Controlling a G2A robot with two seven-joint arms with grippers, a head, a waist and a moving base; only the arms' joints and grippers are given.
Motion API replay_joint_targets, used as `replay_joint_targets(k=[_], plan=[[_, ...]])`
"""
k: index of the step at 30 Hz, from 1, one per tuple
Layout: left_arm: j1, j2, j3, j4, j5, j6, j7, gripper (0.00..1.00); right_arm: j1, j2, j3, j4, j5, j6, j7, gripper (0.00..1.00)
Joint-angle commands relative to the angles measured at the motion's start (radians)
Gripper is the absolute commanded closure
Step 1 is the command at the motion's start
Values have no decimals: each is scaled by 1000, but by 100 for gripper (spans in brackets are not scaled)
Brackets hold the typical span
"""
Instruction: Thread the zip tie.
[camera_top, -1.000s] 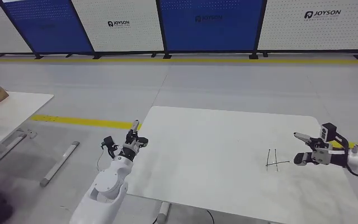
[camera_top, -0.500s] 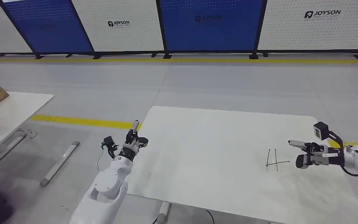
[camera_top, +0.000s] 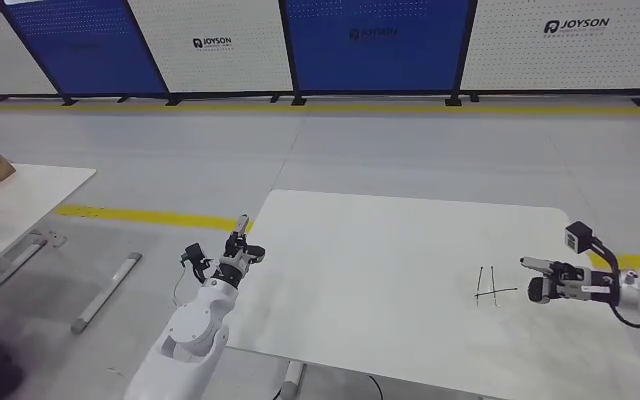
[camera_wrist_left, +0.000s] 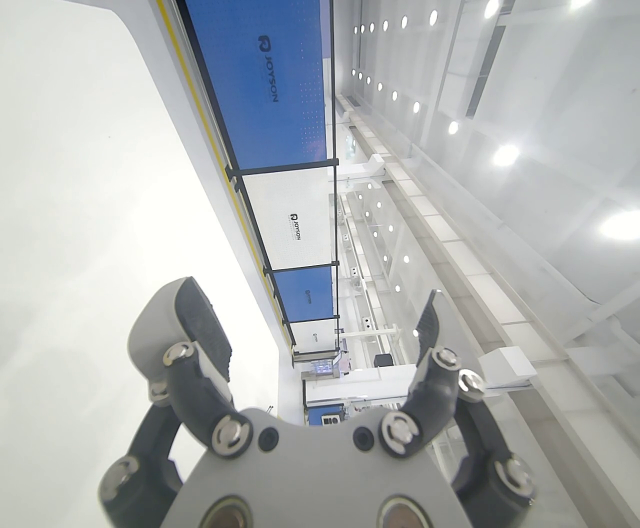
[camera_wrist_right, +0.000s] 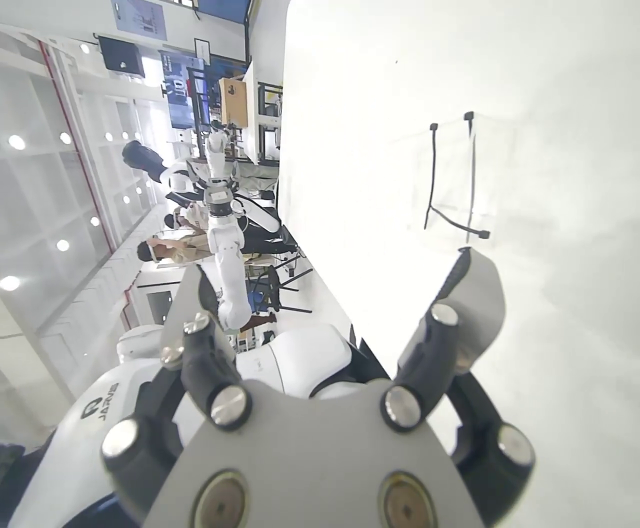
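- Near the right end of the white surface (camera_top: 380, 260), three black zip ties (camera_top: 490, 288), lying flat and loose, none threaded.
- Seen from the right wrist, two of the zip ties (camera_wrist_right: 433, 170) side by side and roughly parallel, with their square heads at the end farther from the claw.
- Across the nearer ends of those two, a crossing tie (camera_wrist_right: 457, 224), touching both, its head pointing past the outer one.
- From the top view, the same crossing tie (camera_top: 497, 292) as a short bar over two thin lines.
- Just beside the ties, toward the right edge of the surface, the right claw (camera_top: 527, 278): spread wide, gripping nothing, apart from all three ties.
- In its own wrist view, the right claw (camera_wrist_right: 330, 270) with one fingertip (camera_wrist_right: 467, 255) near the crossing tie's head; contact with the surface (camera_wrist_right: 375, 100) impossible to tell.
- At the left edge of the surface, well apart from the ties, the left claw (camera_top: 250, 238): wide as well, and empty.
- In the left wrist view, the left claw (camera_wrist_left: 310, 300) with both ribbed pads (camera_wrist_left: 205, 320) bare, beside a plain stretch of surface (camera_wrist_left: 75, 200).
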Motion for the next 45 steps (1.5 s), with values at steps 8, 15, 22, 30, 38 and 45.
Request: replay_joint_targets(k=[8,15,22,30,38,45], plan=[[0,0,0,0,0,0,0,0,26,-41,-52,127,38,-69,-3,0],[0,0,0,0,0,0,0,0,87,-95,-119,216,8,-53,-36,0],[0,0,0,0,0,0,0,0,87,-95,-119,216,8,-53,-36,0],[0,0,0,0,0,0,0,0,77,-96,-133,196,-48,-46,-98,0],[0,0,0,0,0,0,0,0,60,-96,-126,162,-99,-22,-153,0],[0,0,0,0,0,0,0,0,54,-95,-115,163,-76,-43,-122,0]])
